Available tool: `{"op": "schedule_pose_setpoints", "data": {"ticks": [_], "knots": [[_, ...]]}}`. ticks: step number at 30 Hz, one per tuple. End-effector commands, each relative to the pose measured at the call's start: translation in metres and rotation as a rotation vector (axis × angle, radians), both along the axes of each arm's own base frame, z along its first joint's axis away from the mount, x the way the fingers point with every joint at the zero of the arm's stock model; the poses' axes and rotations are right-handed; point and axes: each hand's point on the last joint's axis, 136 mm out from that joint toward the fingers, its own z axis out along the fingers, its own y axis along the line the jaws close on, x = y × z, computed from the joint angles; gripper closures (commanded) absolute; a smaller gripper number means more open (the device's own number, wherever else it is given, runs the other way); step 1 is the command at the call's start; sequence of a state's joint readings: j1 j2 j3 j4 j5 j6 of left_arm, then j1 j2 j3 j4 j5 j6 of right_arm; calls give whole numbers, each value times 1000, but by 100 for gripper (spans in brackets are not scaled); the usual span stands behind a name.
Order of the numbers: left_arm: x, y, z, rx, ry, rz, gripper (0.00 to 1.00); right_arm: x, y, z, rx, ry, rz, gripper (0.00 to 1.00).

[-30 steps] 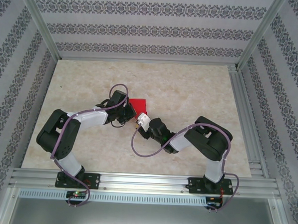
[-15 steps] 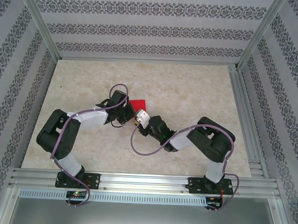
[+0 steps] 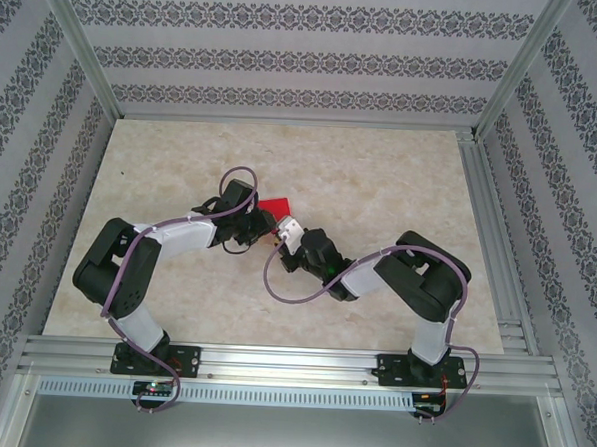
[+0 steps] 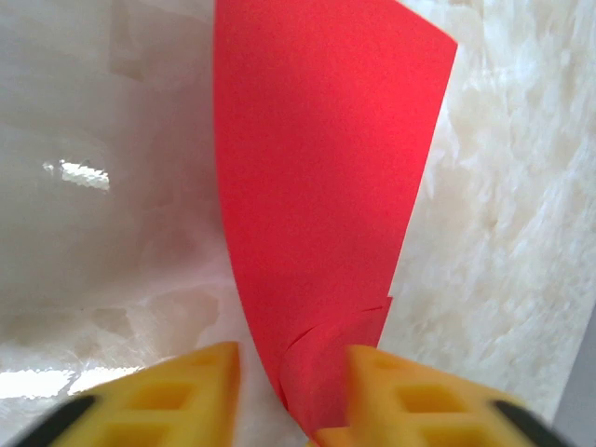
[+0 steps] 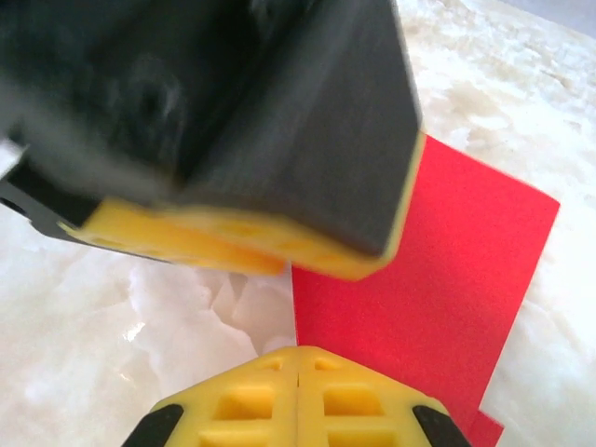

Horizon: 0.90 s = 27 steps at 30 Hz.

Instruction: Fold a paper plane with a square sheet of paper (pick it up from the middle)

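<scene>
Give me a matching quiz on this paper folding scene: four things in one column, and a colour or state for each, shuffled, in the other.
Things:
1. left gripper
2. right gripper
3. square sheet of paper
4. table

Colour or state:
A. pale, marbled
B. jaws closed together
C. bright red
D. jaws apart

Pairs: 1-D, 2-B, 3-C, 4-A

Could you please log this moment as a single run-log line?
square sheet of paper: red, curved up off table | left gripper: open, straddling it | right gripper: shut on its edge
</scene>
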<state>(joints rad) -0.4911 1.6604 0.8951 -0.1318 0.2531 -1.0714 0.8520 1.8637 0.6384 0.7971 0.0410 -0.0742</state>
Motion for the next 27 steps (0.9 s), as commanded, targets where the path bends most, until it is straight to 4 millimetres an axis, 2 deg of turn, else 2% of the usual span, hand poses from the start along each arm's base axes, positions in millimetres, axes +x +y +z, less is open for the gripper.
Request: {"op": "schedule_pose_setpoints", "data": {"ticks": [1, 5, 9, 21, 27], "knots": [[12, 9, 26, 13, -73, 18, 52, -5, -1, 7, 140, 93, 3, 100], [14, 19, 37, 34, -120, 30, 35, -8, -6, 7, 244, 197, -8, 100], [14, 22, 45, 48, -168, 8, 28, -7, -12, 11, 340, 301, -32, 100], [11, 8, 41, 31, -219, -99, 28, 17, -33, 30, 607, 531, -108, 100], [12, -8, 37, 11, -234, -158, 35, 25, -43, 24, 653, 613, -178, 100]]}}
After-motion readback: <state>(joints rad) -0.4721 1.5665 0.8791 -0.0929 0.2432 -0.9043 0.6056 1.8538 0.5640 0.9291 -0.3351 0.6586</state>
